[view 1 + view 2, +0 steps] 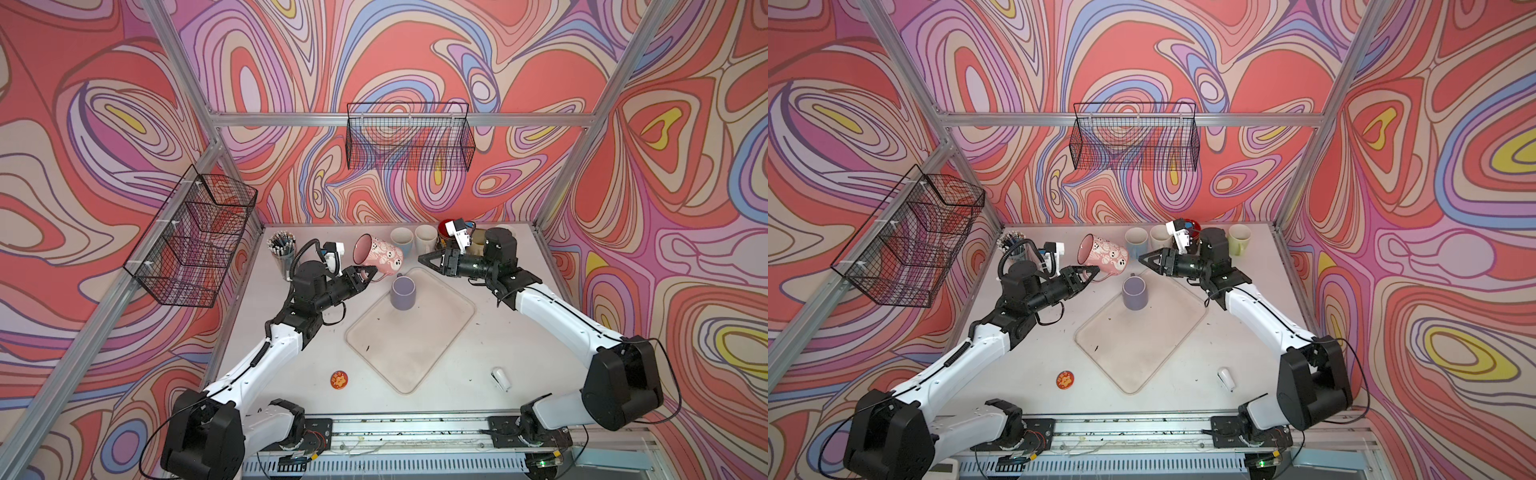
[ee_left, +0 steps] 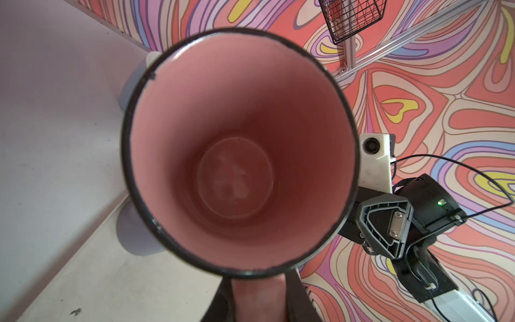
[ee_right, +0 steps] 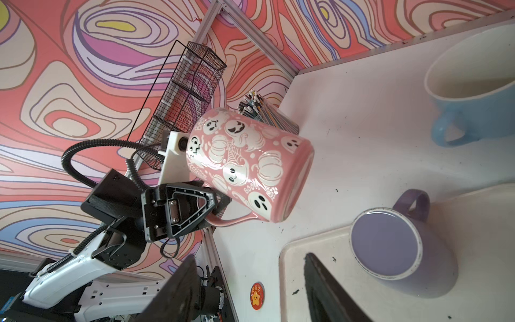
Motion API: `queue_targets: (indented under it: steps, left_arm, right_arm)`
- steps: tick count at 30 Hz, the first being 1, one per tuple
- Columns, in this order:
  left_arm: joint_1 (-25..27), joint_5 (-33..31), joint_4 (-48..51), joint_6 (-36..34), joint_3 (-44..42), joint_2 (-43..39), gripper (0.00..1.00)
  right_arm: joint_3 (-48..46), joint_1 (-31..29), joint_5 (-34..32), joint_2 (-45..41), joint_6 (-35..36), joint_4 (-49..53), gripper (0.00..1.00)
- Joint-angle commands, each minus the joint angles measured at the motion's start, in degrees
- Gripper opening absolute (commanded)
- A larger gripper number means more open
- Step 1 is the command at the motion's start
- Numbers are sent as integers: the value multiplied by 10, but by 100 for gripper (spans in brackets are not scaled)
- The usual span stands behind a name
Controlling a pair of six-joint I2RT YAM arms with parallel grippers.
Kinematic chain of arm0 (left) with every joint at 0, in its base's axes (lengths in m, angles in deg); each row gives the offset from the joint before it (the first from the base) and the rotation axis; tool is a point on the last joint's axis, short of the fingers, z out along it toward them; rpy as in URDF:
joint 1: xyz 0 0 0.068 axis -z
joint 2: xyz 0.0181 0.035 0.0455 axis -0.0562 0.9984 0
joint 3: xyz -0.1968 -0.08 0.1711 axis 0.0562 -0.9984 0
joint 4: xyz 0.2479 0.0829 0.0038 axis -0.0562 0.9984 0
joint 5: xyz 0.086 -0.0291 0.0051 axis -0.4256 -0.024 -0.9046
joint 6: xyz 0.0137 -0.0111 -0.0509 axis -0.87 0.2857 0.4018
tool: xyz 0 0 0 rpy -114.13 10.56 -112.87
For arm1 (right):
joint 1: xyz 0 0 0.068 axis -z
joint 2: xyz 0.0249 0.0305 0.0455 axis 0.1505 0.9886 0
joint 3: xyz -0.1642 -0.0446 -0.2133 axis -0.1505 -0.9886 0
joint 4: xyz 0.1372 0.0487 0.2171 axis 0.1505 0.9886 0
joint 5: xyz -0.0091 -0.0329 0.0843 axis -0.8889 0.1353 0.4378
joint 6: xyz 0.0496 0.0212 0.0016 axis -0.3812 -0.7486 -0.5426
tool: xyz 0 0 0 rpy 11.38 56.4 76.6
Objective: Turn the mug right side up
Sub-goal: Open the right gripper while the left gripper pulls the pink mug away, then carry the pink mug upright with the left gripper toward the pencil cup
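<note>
The pink mug (image 1: 380,254) (image 1: 1105,254) with white ghosts and pumpkins hangs in the air on its side, above the table's back middle. Its mouth (image 2: 239,156) faces the left wrist camera and its base points toward the right arm. My left gripper (image 1: 371,275) (image 1: 1094,273) (image 2: 260,301) is shut on the mug's handle (image 3: 231,221), which sits underneath. My right gripper (image 1: 422,258) (image 1: 1142,257) (image 3: 249,256) stands open a short way to the right of the mug's base, touching nothing.
A purple mug (image 1: 403,293) (image 3: 390,248) stands base-up on the beige tray (image 1: 415,365). Upright mugs (image 1: 402,239) line the back edge. A pen cup (image 1: 282,249) is at the back left. An orange badge (image 1: 339,380) and a small white object (image 1: 500,377) lie near the front.
</note>
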Motion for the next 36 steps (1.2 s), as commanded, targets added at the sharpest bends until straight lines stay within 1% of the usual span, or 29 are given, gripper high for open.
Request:
queue_targets:
  steps: [1,4,7,13,18,29,33,36]
  left_arm:
    - [-4,-36,-2,-39,4,-29,0]
    - [-3,-49,12,-43,-1,-36,0]
    - [-4,-74,51,-65,10,-41,0]
    - [-3,-132,165,-140,78,-19,0]
    - [-4,-176,214,-196,128,17,0]
    - [-4,-240,209,-295,223,119,0]
    - [-3,-252,206,-331,260,165,0]
    - [-4,-248,198,-352,287,201,0]
  right_arm:
    - [1,-1,-11,-7,9,-1,63]
    - [-5,-1,-9,-5,7,-3,63]
    - [-8,0,-8,-6,9,-3,62]
    - [-12,0,-11,-6,15,1,62]
    - [-19,0,-15,-4,20,-1,63]
    - [-20,-1,-16,13,46,2,63]
    - [-19,0,-15,23,55,1,63]
    - [-21,-1,-13,32,59,-1,63]
